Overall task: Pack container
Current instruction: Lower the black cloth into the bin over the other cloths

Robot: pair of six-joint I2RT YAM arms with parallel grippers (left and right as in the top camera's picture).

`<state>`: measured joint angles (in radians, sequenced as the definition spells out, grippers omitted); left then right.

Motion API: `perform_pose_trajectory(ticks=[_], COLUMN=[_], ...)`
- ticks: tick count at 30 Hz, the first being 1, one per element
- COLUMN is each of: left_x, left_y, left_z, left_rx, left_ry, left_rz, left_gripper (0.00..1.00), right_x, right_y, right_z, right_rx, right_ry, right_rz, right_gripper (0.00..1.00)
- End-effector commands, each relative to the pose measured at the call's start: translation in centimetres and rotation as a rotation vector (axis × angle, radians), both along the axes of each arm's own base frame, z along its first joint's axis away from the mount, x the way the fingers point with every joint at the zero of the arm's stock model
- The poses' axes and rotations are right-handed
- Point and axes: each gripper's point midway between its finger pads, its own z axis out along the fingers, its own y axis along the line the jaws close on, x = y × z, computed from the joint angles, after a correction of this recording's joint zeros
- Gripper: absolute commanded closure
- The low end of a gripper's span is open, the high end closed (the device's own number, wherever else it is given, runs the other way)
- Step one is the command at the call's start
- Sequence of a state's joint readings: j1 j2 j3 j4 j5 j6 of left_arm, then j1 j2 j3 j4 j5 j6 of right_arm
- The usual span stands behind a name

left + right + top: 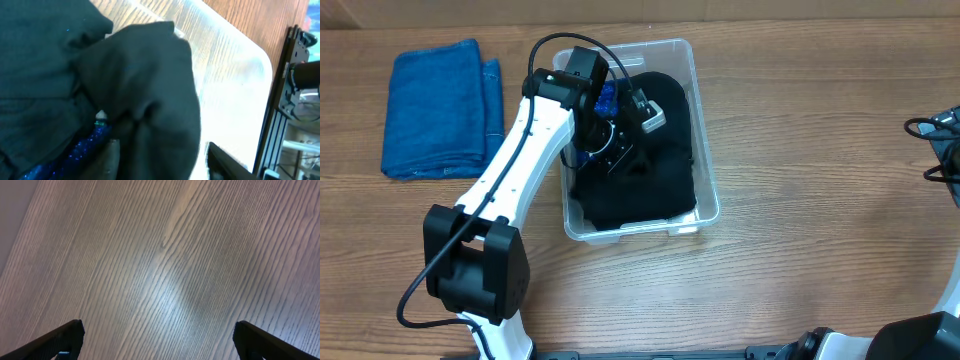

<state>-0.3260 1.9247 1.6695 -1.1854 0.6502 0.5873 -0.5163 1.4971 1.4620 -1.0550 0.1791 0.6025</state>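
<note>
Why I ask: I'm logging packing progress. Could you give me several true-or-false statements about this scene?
1. A black cloth lies inside the clear rectangular plastic container. True.
2. The folded blue towel is in the container. False: it lies on the wooden table, beside the container.
3. The left hand is down inside the container. True.
4. The right hand is shut on a cloth. False: it is open above bare wood.

Left hand (pixel 618 152) reaches into the container (pixel 707 160), over black cloth (pixel 655 190).
</note>
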Motion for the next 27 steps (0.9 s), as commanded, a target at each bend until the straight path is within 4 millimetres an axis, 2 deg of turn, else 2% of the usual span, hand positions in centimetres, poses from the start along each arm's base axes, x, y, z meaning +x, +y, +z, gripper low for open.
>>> perform_pose_trajectory(ticks=[1,7,10,13,16,19,20,27], left_x=[0.2,1.6,2.2,2.4,2.8,2.9,2.5,-0.1], left_y=[-0.8,-1.2,-1.2,-0.9,0.5,2.5,3.2,4.2], left_z=[1.1,1.5,2.6,4.2,5.0,4.4,3.8,2.3], left_rx=[-0.037,-0.051,-0.058,-0.036,0.064,0.199,0.239,0.286], left_ry=[-0.033,-0.094,-0.109,-0.127,-0.161,-0.177,-0.163,-0.088], left_rz=[-0.028,-0.023,-0.003,0.002,0.022,0.038,0.027,-0.069], left_gripper=[0.31,0.34,0.39,0.37,0.27,0.19,0.14,0.0], right_x=[0.0,0.0,0.0,0.0,0.0,0.0,0.0,0.0], right_y=[-0.1,-0.1,-0.1,-0.1,-0.1,-0.1,-0.1,-0.1], right_z=[-0.1,-0.1,-0.1,-0.1,-0.1,-0.1,-0.1,-0.1], right_rx=[0.004,0.004,0.004,0.004,0.004,0.004,0.004,0.004], right_ry=[-0.004,-0.004,-0.004,-0.004,-0.004,-0.004,-0.004,-0.004], right_rz=[-0.009,-0.009,-0.009,-0.009,-0.009,-0.009,-0.009,-0.009], right_gripper=[0.0,0.0,0.0,0.0,0.0,0.0,0.0,0.0])
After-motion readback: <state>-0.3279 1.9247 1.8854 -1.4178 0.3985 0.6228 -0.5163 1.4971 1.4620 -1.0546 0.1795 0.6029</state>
